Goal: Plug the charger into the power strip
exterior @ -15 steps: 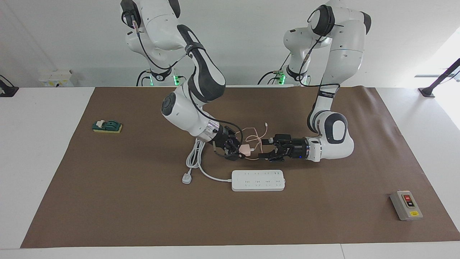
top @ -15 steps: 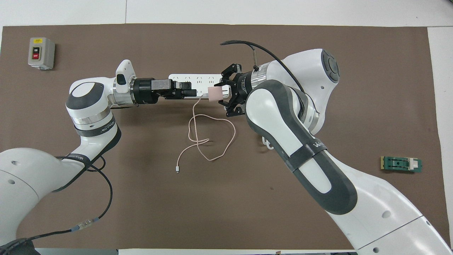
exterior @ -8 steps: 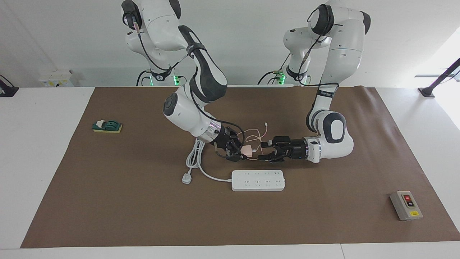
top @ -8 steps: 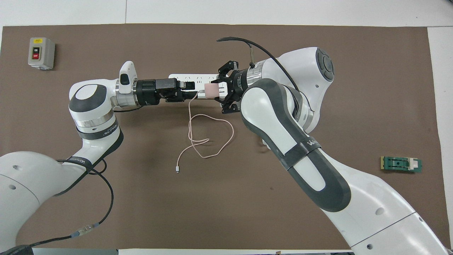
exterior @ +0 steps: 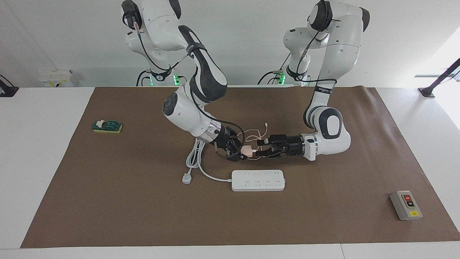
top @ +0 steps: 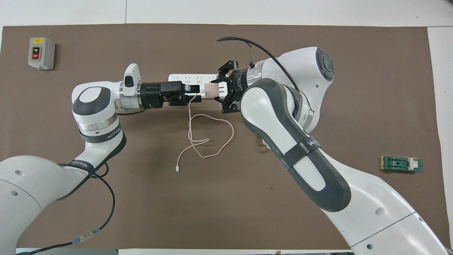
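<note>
You're mid-handover: your right tool (exterior: 240, 151) pinches the charger (exterior: 246, 150) above the table, over the power strip's (exterior: 258, 180) robot-side edge. Your left tool (exterior: 259, 147), fingers spread, reaches toward it. Next, regrip and aim prongs at a socket.

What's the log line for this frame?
phase: handover above table | right gripper: holds charger | left gripper: at charger's cable end | power strip: on mat, no charger in it

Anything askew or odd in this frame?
Nothing damaged. The charger is held in the air in the right claw, its pink cable trailing in loops on the mat; the left claw meets it. The power strip lies flat.
</note>
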Controlling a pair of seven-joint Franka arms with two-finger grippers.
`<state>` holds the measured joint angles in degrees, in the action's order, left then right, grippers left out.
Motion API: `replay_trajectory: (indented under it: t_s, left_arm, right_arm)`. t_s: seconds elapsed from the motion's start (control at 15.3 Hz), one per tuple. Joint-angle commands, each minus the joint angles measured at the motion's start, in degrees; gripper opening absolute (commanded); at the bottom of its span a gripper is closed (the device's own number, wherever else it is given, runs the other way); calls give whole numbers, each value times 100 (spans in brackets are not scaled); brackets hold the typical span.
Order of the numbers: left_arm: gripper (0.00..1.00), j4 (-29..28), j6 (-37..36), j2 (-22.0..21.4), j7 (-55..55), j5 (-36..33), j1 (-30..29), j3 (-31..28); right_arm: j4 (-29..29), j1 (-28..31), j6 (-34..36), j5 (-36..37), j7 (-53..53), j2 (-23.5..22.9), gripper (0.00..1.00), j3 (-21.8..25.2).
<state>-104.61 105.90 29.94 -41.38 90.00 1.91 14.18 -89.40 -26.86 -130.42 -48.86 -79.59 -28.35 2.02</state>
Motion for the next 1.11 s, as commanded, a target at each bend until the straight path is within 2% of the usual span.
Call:
replay_trajectory:
  t_s: [0.0,0.26,0.65,1.05]
  left_arm:
    - [100,-104,150,-103,77,8,99,6]
    - [100,-60,133,-67,51,35,82,6]
    - [100,300,89,336,-10,114,64,129]
    - [100,450,80,390,-37,123,38,129]
  right_arm:
    - [125,-21,-45,-150,-83,-82,0,18]
    - [125,-13,-37,-150,-83,-82,0,18]
    - [125,-21,-45,-150,-83,-82,0,18]
    - [125,-13,-45,-150,-83,-82,0,18]
